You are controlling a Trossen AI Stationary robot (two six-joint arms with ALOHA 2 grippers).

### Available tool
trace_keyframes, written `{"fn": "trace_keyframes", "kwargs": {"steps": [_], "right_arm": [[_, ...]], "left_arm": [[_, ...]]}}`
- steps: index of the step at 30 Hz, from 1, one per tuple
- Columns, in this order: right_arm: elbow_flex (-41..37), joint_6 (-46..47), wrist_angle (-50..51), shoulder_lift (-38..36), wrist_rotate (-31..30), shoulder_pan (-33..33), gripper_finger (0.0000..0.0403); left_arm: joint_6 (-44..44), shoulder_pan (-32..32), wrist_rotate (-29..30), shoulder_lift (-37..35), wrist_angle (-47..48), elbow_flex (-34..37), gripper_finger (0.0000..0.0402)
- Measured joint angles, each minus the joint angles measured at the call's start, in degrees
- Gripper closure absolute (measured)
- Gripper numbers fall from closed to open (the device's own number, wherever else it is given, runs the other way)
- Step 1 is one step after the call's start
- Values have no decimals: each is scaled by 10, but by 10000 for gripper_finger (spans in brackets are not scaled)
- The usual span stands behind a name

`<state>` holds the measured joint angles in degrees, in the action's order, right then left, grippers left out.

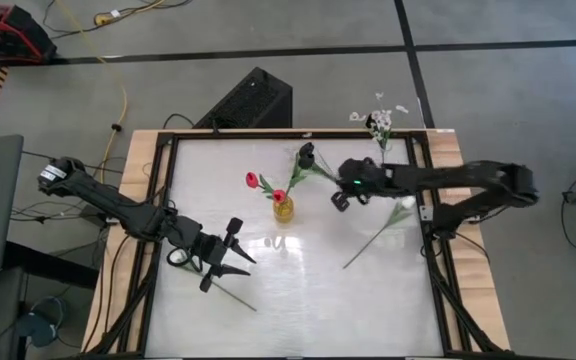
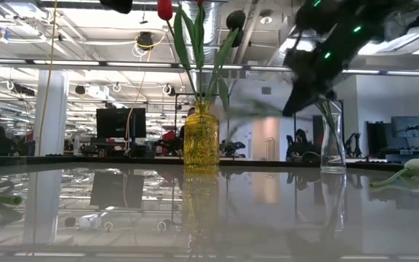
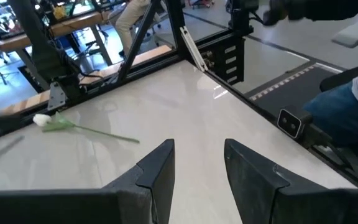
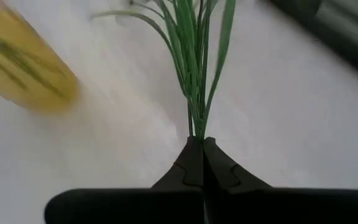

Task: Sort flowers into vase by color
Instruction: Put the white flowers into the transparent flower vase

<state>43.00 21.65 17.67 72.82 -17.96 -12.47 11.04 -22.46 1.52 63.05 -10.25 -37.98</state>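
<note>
Flowers are the job here, and the one in play is a dark blackish bloom (image 1: 307,153) on a thin green stem with long narrow leaves, carried above the white tabletop (image 1: 298,300) near its far edge. The right gripper (image 1: 340,199) is pinched fully together on the lower stem, its two dark fingers (image 4: 194,163) meeting with only the stem between them, just beside the yellow textured glass vase (image 1: 283,209). That vase stands near the table's middle, toward the far edge, and already holds red buds (image 1: 252,180) on green stems.

Such a stem looks light and springy; the judgement is that it will sway and twist in a narrow pinch, so a hold low on the stem, below the leaves, suits feeding the end into the narrow vase mouth. The bloom itself is probably soft and should not be squeezed.

A white bud on a long green stem (image 1: 380,229) lies flat near the right edge. A clear glass vase (image 2: 332,138) holding a spray of tiny white blossoms (image 1: 380,118) stands at the far right corner.

The left gripper (image 1: 230,256) hovers near the left edge toward the near side, fingers spread apart and holding nothing; a thin stem (image 1: 233,295) lies on the table just beside it.
</note>
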Motion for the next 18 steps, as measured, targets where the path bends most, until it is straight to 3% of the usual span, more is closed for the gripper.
{"fn": "trace_keyframes", "kwargs": {"steps": [8,13,18], "right_arm": [[-139,7,-166,-222,-131,79,388],[-209,-69,-308,-328,-189,103,388],[-240,-214,-421,-404,-223,111,388]], "left_arm": [[28,0,0,0,4,0,274],[34,0,0,0,4,0,274],[33,0,0,0,5,0,274]]}}
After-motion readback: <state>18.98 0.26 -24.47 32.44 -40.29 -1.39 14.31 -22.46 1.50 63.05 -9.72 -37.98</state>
